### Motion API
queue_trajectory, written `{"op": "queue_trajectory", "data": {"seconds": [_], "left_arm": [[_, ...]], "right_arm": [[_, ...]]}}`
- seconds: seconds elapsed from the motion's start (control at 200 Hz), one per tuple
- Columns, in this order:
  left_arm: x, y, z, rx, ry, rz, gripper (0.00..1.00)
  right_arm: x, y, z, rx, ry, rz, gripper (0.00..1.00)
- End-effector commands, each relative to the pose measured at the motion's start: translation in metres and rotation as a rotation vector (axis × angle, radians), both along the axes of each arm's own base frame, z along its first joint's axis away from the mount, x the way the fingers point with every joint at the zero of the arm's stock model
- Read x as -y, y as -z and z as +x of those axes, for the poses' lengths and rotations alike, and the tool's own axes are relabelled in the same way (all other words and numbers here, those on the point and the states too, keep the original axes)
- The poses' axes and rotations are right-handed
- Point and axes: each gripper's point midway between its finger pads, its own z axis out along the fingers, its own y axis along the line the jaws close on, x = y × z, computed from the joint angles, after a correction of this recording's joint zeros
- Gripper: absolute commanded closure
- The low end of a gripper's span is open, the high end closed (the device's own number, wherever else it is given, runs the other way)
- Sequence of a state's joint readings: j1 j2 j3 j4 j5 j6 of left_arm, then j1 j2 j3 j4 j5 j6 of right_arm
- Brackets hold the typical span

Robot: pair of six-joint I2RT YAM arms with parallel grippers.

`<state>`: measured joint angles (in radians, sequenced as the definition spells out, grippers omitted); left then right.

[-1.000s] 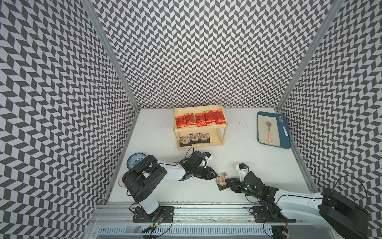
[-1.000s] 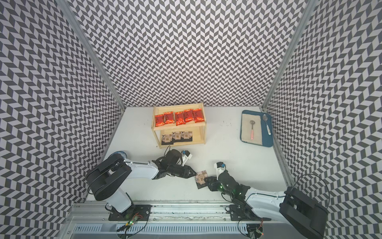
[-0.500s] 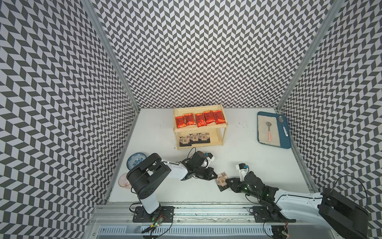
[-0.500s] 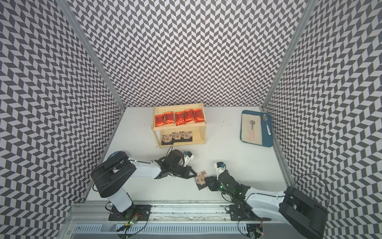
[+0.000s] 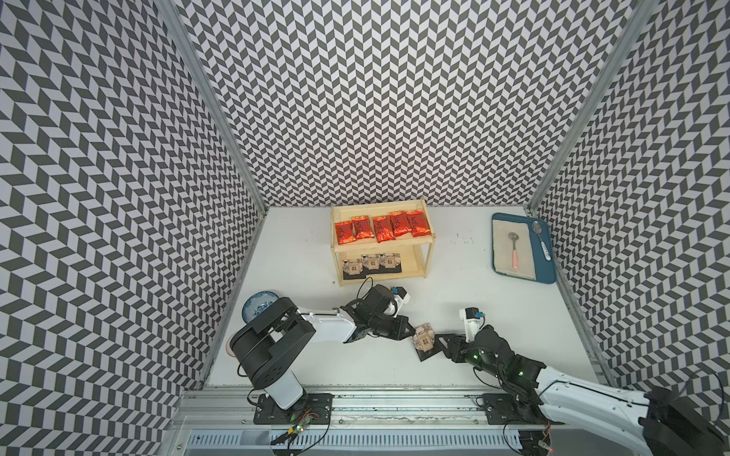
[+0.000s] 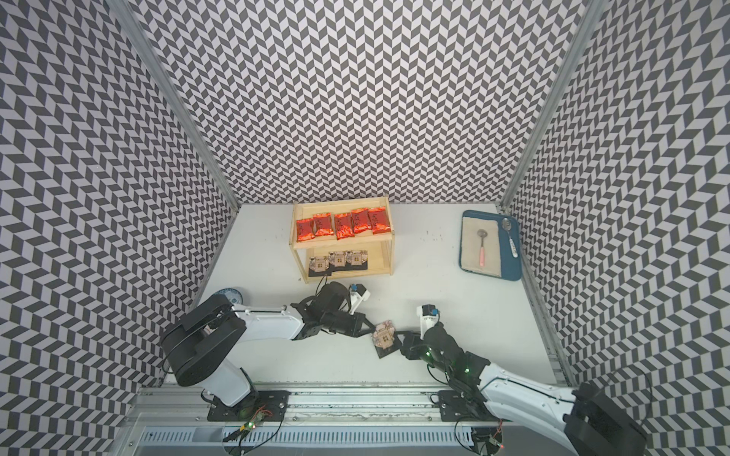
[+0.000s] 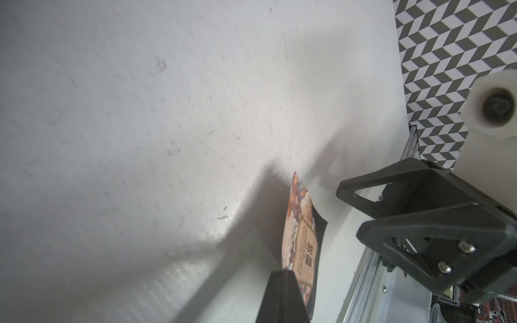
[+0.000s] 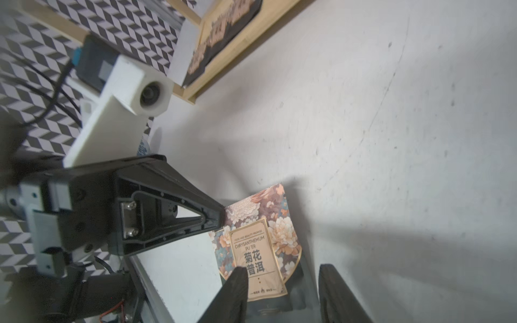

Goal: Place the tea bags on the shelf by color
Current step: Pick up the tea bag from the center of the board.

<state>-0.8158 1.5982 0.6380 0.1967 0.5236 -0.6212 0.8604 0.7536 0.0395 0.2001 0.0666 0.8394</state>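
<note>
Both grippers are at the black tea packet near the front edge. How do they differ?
1. The left gripper has its jaws shut; the right gripper has its jaws apart.
2. The left gripper pinches a corner of the black packet; the right gripper only straddles its opposite end.
Shared: both sit low over the table, tips facing each other.

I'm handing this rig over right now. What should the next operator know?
Left tool: shut on a corner of the loose black packet. Right tool: open around that packet's other end. Done: five red sachets on the shelf's top board, three black packets on its lower board. Left: place the loose packet beside those three.
</note>
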Motion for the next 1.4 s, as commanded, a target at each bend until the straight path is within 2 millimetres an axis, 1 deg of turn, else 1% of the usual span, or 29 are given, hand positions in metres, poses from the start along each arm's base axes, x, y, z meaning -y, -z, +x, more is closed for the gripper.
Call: {"op": "queue_trajectory", "data": {"seconds": [0.0,0.09,0.14,0.235,0.29,0.35,0.441,0.601,0.666,0.726,0.786,0.816,0.961,1.086,1.277,1.397], "left_arm": [[-0.009,-0.016,0.009,0.056,-0.036,-0.001,1.0],[-0.015,-0.024,0.012,0.065,-0.058,-0.02,1.0],[-0.018,-0.029,0.014,0.068,-0.071,-0.033,1.0],[-0.024,-0.041,0.018,0.071,-0.092,-0.07,1.0],[-0.028,-0.048,0.02,0.066,-0.108,-0.101,1.0],[-0.033,-0.057,0.023,0.061,-0.126,-0.14,1.0],[-0.043,-0.07,0.029,0.062,-0.164,-0.193,1.0],[-0.057,-0.096,0.037,0.098,-0.205,-0.262,1.0],[-0.061,-0.106,0.039,0.113,-0.213,-0.287,1.0],[-0.065,-0.113,0.042,0.125,-0.223,-0.304,1.0],[-0.068,-0.12,0.043,0.13,-0.228,-0.327,1.0],[-0.069,-0.123,0.043,0.13,-0.228,-0.343,1.0],[-0.076,-0.138,0.042,0.119,-0.228,-0.431,1.0],[-0.077,-0.149,0.04,0.122,-0.223,-0.471,1.0],[-0.079,-0.164,0.039,0.132,-0.223,-0.509,1.0],[-0.081,-0.169,0.039,0.136,-0.228,-0.524,1.0]], "right_arm": [[0.018,-0.033,0.022,0.117,0.131,-0.011,0.46],[0.035,-0.05,0.031,0.175,0.239,0.017,0.44],[0.043,-0.059,0.034,0.206,0.285,0.046,0.49],[0.042,-0.09,0.031,0.314,0.263,0.135,0.47],[0.041,-0.102,0.029,0.344,0.257,0.196,0.48],[0.036,-0.112,0.026,0.352,0.226,0.249,0.51],[0.021,-0.113,0.021,0.288,0.16,0.308,0.53],[-0.023,-0.112,0.002,0.125,-0.045,0.483,0.56],[-0.035,-0.119,-0.005,0.09,-0.119,0.546,0.56],[-0.042,-0.126,-0.009,0.069,-0.168,0.596,0.56],[-0.043,-0.131,-0.011,0.054,-0.195,0.644,0.54],[-0.043,-0.13,-0.012,0.039,-0.199,0.666,0.54],[-0.031,-0.137,-0.014,0.016,-0.193,0.793,0.51],[-0.029,-0.146,-0.014,0.01,-0.204,0.849,0.48],[-0.037,-0.155,-0.01,-0.022,-0.254,0.905,0.48],[-0.044,-0.155,-0.007,-0.049,-0.282,0.937,0.49]]}}
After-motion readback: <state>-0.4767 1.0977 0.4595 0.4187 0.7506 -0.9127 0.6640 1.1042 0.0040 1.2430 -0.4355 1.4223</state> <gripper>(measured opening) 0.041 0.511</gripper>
